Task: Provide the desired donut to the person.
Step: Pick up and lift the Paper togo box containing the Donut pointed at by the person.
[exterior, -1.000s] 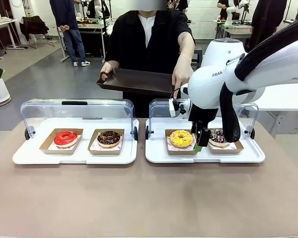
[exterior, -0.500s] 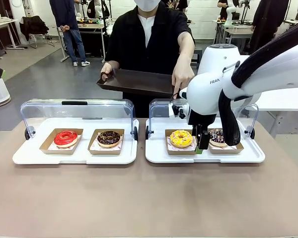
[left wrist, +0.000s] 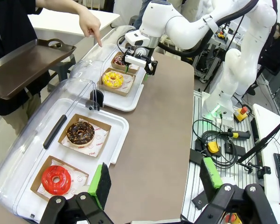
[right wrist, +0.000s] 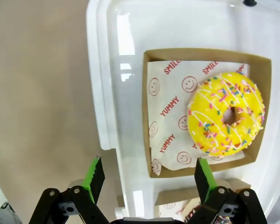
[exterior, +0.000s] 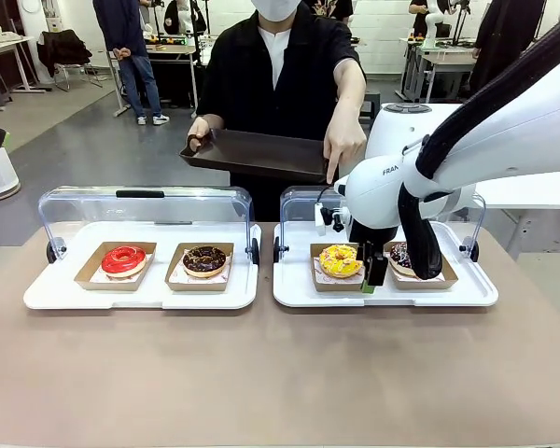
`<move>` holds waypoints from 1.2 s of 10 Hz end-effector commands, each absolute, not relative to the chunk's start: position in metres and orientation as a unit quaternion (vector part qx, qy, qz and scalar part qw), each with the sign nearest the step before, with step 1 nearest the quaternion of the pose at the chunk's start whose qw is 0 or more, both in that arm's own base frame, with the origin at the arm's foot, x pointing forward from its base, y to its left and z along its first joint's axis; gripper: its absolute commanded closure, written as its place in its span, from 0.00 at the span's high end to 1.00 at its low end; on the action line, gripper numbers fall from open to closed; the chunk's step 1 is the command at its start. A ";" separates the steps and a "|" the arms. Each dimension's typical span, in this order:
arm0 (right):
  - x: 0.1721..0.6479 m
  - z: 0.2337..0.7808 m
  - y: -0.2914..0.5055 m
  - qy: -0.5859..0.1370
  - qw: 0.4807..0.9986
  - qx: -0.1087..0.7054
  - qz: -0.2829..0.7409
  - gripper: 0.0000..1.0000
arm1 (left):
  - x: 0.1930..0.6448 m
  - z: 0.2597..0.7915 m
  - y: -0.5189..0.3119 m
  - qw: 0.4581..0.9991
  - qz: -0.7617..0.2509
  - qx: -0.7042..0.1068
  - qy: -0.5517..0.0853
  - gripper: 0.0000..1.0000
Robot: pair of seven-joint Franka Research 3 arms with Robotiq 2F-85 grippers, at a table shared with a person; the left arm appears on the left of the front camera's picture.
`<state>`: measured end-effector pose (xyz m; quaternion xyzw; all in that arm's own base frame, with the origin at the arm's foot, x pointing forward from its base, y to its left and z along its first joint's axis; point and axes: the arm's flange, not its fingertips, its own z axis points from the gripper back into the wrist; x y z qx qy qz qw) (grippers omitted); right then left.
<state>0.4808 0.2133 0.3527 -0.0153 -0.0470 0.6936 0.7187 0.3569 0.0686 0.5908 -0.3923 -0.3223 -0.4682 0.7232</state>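
Now the yellow donut (exterior: 340,260) sits in its box (exterior: 331,285) on the right tray (exterior: 294,291), below the person's pointing hand (exterior: 342,142). Right gripper (right wrist: 148,175) gapes over the box edge; left gripper (left wrist: 155,176) gapes too. Brown table (exterior: 261,373), grey floor (exterior: 84,154) beyond.

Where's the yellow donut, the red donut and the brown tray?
yellow donut (right wrist: 205,122): right wrist view, icing left of the hole.
red donut (exterior: 136,260): front view, icing right of the hole.
brown tray (exterior: 261,151): front view, its bare inside.
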 end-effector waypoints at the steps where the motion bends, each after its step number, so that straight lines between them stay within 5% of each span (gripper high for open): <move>1: 0.494 0.345 0.209 -0.044 0.721 -0.025 0.691 1.00 | 0.358 0.592 0.069 0.715 -0.471 -0.395 -0.333 1.00; 12: 0.502 0.336 0.203 -0.042 0.722 0.000 0.691 1.00 | 0.358 0.592 0.069 0.715 -0.471 -0.395 -0.333 1.00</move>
